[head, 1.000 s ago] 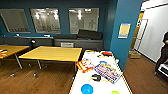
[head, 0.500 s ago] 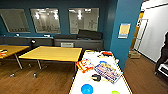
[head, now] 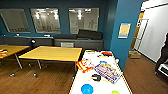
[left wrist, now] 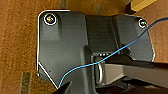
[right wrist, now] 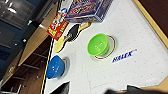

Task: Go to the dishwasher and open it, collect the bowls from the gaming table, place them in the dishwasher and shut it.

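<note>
Gripper fingers unclear, green bowl (right wrist: 98, 44) beside blue table lettering (right wrist: 124, 56)

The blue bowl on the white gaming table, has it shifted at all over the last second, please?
No. The blue bowl keeps its place on the gaming table, near the left edge and in front of the red-orange box.
</note>
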Controlling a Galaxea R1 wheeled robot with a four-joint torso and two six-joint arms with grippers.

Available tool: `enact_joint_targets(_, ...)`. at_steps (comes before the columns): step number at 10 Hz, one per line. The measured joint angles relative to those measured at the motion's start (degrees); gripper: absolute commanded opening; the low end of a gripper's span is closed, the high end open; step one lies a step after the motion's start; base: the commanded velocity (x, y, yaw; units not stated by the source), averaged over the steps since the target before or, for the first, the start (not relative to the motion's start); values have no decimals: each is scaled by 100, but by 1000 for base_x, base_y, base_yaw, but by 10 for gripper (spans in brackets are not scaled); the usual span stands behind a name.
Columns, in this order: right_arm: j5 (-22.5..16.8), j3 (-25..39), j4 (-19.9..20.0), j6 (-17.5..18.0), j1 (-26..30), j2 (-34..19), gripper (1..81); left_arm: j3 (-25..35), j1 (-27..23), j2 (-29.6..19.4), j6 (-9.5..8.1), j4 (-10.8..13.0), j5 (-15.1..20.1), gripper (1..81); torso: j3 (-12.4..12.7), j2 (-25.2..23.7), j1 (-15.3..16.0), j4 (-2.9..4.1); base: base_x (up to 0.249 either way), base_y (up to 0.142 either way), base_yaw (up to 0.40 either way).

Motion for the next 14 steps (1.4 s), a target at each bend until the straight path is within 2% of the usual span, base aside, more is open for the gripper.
enact_joint_targets(3,-811,-802,844,28,670,146,811,0,-23,-1,-4,0,5,811,-2,0,0,0,0,0,0)
enact_joint_targets(5,-1115,-1654,1202,39,844,272,811,-1,-23,-1,-4,-2,7,811,-2,0,2,0,0,0,0)
enact_joint_targets(10,-1782,-2999,1681,80,1092,1471,811,-1,-72,-4,-6,-113,9,811,-4,2,5,0,0,0,0)
enact_joint_targets(12,-2160,-3298,1755,102,1296,1626,811,-1,-108,-1,-6,-118,11,811,-35,2,5,0,0,0,0)
enact_joint_targets(14,-2209,-3402,1759,102,1312,1662,811,-1,-166,-1,-6,-118,13,811,-299,0,2,0,0,0,0)
